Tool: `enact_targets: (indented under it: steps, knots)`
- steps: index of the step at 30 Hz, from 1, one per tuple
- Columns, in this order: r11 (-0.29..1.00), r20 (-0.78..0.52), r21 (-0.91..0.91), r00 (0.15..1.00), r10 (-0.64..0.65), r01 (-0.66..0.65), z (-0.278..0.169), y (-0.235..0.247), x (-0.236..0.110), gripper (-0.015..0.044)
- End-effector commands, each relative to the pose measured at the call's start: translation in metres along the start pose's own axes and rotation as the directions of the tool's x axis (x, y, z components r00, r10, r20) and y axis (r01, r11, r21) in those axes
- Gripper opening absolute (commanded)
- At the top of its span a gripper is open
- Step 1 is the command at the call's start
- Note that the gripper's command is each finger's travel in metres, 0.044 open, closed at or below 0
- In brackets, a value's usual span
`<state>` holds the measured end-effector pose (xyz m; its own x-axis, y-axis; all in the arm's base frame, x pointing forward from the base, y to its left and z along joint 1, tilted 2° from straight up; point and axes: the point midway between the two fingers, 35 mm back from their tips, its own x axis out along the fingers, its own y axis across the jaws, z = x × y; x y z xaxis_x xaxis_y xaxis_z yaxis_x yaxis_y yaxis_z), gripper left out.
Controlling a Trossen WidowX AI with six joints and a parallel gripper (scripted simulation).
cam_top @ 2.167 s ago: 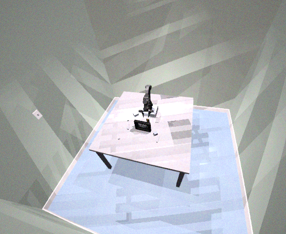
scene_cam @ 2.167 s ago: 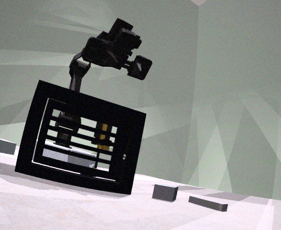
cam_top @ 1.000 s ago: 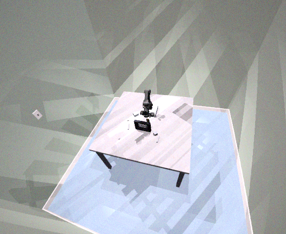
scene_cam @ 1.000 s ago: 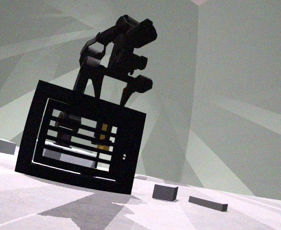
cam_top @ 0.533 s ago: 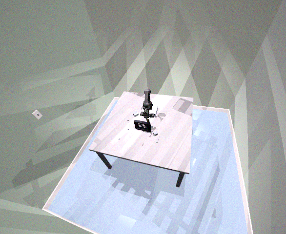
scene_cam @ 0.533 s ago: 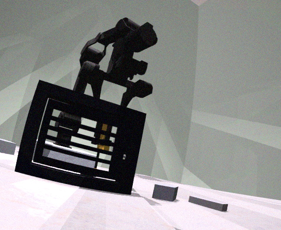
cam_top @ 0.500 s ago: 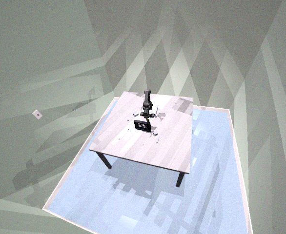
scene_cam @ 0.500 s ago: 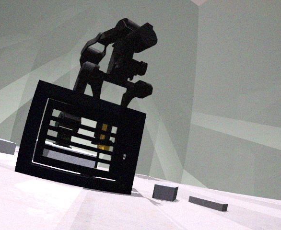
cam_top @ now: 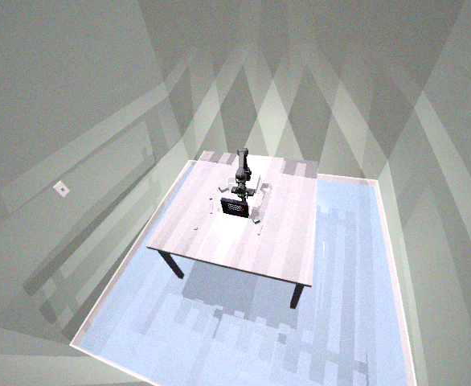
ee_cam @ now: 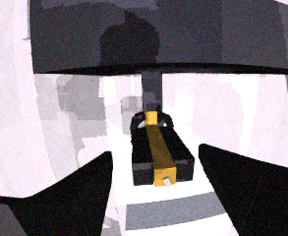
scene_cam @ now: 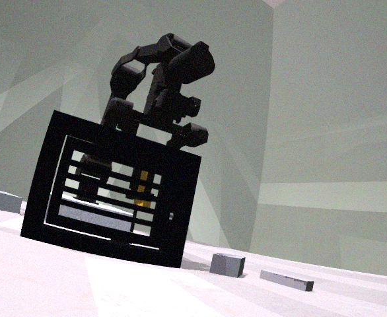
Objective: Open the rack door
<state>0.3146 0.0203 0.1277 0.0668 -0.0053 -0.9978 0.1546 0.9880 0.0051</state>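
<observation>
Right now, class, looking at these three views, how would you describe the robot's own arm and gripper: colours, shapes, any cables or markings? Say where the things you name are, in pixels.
The arm (cam_top: 242, 159) (scene_cam: 173, 65) is dark grey to black, built of chunky, angular links with rounded, barrel-like housings. The gripper (ee_cam: 155, 153) has two matching black fingers, broad at the base and tapering to blunt tips. No cables or markings can be made out.
</observation>
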Motion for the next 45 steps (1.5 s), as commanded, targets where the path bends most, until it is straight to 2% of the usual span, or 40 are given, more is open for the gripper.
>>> enact_targets:
  steps: [1,14,21,34,37,39,45]
  knots:
    - [1.0,-0.006,0.005,1.0,-0.007,0.007,-0.001,-0.001,0.01,0.0289]
    - [1.0,-0.007,0.005,1.0,-0.007,0.007,-0.003,-0.002,0.028,0.0289]
    - [1.0,-0.007,0.005,1.0,-0.007,0.007,-0.003,-0.002,0.028,0.0105]
    - [1.0,-0.007,0.005,1.0,-0.007,0.007,-0.003,-0.002,0.028,0.0018]
    - [1.0,-0.007,0.005,1.0,-0.007,0.007,-0.003,-0.002,0.028,0.0017]
    - [1.0,-0.007,-0.028,1.0,-0.007,0.007,-0.003,-0.002,0.028,0.0017]
    - [0.951,-0.007,-0.309,1.0,-0.007,0.005,-0.003,-0.002,0.028,0.0017]
